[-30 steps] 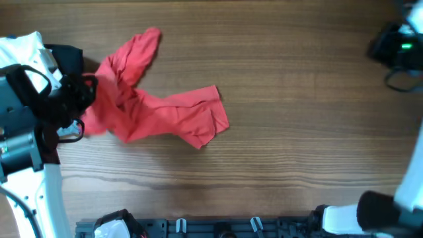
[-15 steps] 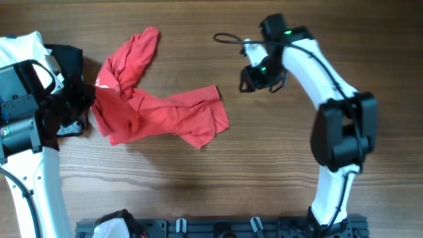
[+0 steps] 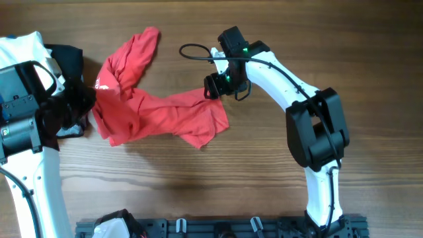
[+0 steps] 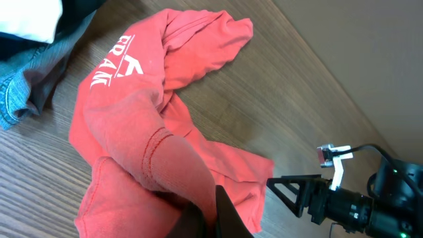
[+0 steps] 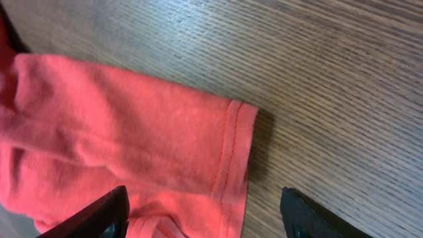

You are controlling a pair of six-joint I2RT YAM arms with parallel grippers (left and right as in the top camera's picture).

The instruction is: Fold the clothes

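Observation:
A crumpled red shirt [image 3: 155, 112] with white lettering [image 4: 109, 63] lies left of the table's middle. My left gripper [image 3: 84, 106] is at the shirt's left edge, and its dark fingers [image 4: 228, 221] are pinched shut on a fold of the red fabric. My right gripper [image 3: 213, 88] hovers over the sleeve end [image 3: 210, 94] on the shirt's upper right. In the right wrist view its fingers [image 5: 99, 218] stand wide open on either side of the hemmed sleeve cuff [image 5: 232, 155], with nothing gripped between them [image 5: 205, 218].
A pile of other clothes sits at the far left: a white garment [image 3: 20, 45], a dark one [image 3: 67, 58] and blue denim [image 4: 16, 99]. A black rack [image 3: 218, 228] runs along the front edge. The right arm's cable [image 3: 195, 49] loops above the shirt.
The right arm swung in from the far right to the sleeve end and its jaws opened. The shirt's left part shifted a little.

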